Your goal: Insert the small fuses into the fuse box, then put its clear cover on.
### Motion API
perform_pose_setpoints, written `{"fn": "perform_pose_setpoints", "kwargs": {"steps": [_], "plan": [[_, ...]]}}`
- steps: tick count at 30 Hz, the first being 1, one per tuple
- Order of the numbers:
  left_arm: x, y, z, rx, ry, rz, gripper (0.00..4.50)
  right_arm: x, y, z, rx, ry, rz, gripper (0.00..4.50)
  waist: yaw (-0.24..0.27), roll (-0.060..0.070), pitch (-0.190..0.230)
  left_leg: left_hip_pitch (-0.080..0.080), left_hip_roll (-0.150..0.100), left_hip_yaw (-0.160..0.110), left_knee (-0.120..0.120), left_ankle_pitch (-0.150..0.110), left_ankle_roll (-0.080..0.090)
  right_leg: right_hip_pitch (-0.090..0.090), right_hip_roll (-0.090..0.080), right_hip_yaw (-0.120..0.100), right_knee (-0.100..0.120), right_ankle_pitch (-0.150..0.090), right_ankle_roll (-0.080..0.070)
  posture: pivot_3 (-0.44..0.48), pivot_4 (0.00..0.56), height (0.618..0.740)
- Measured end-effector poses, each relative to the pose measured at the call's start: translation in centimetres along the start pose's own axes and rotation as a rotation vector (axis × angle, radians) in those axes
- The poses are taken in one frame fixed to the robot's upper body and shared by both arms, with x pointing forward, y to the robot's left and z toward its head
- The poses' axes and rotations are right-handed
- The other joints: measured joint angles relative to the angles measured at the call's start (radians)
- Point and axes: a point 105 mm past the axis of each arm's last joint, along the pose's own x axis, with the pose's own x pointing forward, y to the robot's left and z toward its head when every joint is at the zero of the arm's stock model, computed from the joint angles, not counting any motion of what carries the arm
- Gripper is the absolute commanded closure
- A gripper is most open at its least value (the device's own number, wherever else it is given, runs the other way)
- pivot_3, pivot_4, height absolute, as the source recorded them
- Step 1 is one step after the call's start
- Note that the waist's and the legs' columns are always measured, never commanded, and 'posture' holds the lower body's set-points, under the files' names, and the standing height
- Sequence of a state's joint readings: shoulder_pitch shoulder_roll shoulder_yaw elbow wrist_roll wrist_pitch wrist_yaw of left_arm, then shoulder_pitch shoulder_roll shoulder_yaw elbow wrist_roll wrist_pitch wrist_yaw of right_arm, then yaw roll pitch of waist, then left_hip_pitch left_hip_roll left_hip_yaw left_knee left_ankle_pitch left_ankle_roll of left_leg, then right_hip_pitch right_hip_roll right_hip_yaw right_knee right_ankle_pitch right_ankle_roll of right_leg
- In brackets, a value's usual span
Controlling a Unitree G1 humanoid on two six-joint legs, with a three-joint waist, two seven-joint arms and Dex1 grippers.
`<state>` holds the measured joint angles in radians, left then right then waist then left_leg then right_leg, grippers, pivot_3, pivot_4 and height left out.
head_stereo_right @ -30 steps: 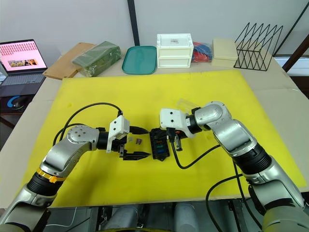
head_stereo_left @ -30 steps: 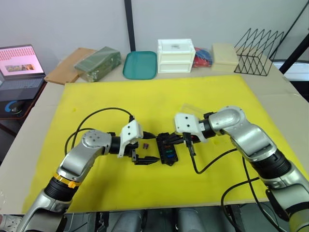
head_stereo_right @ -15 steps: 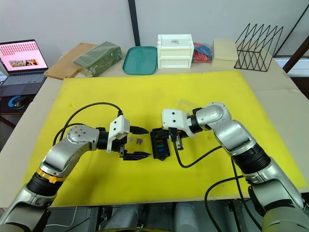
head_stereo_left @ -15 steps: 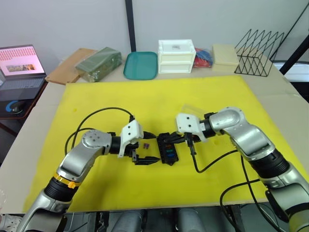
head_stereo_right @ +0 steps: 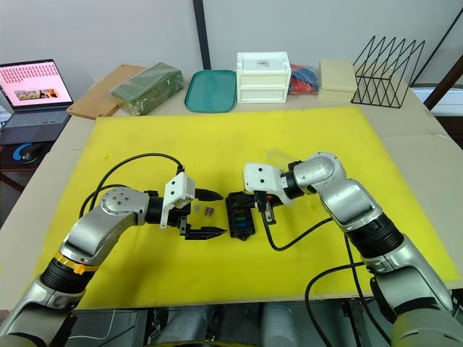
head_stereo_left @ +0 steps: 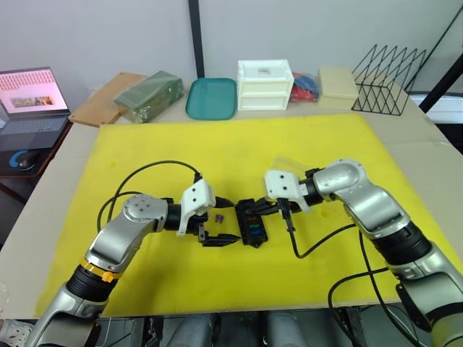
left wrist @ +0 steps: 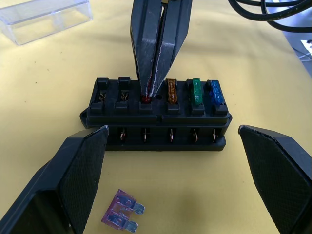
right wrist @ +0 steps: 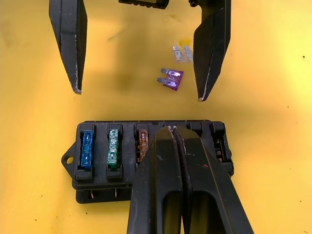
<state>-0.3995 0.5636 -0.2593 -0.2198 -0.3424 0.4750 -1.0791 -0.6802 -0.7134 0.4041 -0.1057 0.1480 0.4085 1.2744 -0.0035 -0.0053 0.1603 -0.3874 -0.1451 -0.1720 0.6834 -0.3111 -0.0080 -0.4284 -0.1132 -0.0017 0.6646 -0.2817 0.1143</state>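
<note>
Left wrist view: right gripper [left wrist: 152, 90] pinched on red fuse [left wrist: 146, 98], seating it in fuse box [left wrist: 155, 116]; left gripper [head_stereo_left: 221, 220] wide open; purple fuse [left wrist: 122, 217] likely next.

Matt black plastic fuse box [left wrist: 155, 117], translucent fuses [left wrist: 194, 91].

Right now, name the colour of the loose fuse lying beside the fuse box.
Purple; the loose fuse shows best in the left wrist view, just off the fuse box.
</note>
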Motion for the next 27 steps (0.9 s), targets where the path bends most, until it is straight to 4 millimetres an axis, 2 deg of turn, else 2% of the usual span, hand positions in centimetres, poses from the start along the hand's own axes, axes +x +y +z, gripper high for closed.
{"fn": "perform_pose_setpoints", "kwargs": {"steps": [6, 10, 17, 19, 22, 25, 27], "plan": [[-0.3, -0.2, 0.6, -0.02, -0.028, -0.011, 0.0, -0.3, -0.2, 0.2, 0.061, -0.024, -0.013, 4.46, 0.008, 0.0, 0.0, 0.0, 0.0, 0.0, 0.0, 0.0, 0.0, 0.0, 0.0, 0.0, 0.0, 0.0, 0.0, 0.0, 0.15, 0.74], [-1.3, -0.2, 1.4, -0.049, -0.051, -0.017, 0.0, -0.8, -0.2, 0.5, 0.144, -0.051, -0.012, 4.46, 0.011, 0.0, 0.0, 0.0, 0.0, 0.0, 0.0, 0.0, 0.0, -0.001, 0.0, 0.0, 0.0, 0.0, 0.0, 0.0, 0.15, 0.74], [-5.4, 0.2, 2.8, -0.074, -0.02, 0.0, 0.0, -4.9, -0.2, 3.4, 0.153, -0.119, -0.077, 4.46, 0.014, 0.0, 0.0, -0.002, 0.0, 0.0, -0.001, 0.0, 0.0, -0.002, 0.0, 0.0, 0.0, 0.0, 0.0, 0.0, 0.15, 0.74], [-6.8, 0.5, 2.7, -0.071, 0.014, 0.034, 0.0, -5.8, 0.0, 3.1, 0.139, -0.089, -0.107, 4.46, 0.015, 0.0, 0.0, -0.002, 0.0, 0.0, -0.001, 0.0, 0.0, -0.002, 0.0, 0.0, 0.0, 0.0, 0.0, 0.0, 0.15, 0.74], [-9.1, 1.3, 1.9, -0.1, 0.05, 0.108, 0.0, -7.3, 0.4, 1.4, 0.165, -0.02, -0.15, 4.46, 0.016, 0.0, 0.001, -0.002, 0.0, 0.0, -0.001, 0.0, 0.0, -0.002, 0.0, 0.0, 0.0, 0.0, 0.0, 0.0, 0.15, 0.74], [-11.2, 1.7, 1.0, -0.13, 0.087, 0.164, 0.0, -8.8, 0.7, 0.1, 0.185, 0.032, -0.193, 3.87, 0.016, 0.0, 0.001, -0.002, 0.0, 0.0, -0.001, 0.0, 0.0, -0.002, 0.0, 0.0, 0.0, 0.0, 0.0, 0.0, 0.15, 0.74], [-12.9, 1.7, 0.3, -0.154, 0.123, 0.192, 0.0, -10.2, 1.0, -1.0, 0.203, 0.073, -0.231, 3.24, 0.016, 0.001, 0.001, -0.002, 0.0, 0.0, -0.002, 0.0, 0.0, -0.002, 0.0, 0.0, -0.001, 0.0, 0.0, 0.0, 0.15, 0.74]]}}
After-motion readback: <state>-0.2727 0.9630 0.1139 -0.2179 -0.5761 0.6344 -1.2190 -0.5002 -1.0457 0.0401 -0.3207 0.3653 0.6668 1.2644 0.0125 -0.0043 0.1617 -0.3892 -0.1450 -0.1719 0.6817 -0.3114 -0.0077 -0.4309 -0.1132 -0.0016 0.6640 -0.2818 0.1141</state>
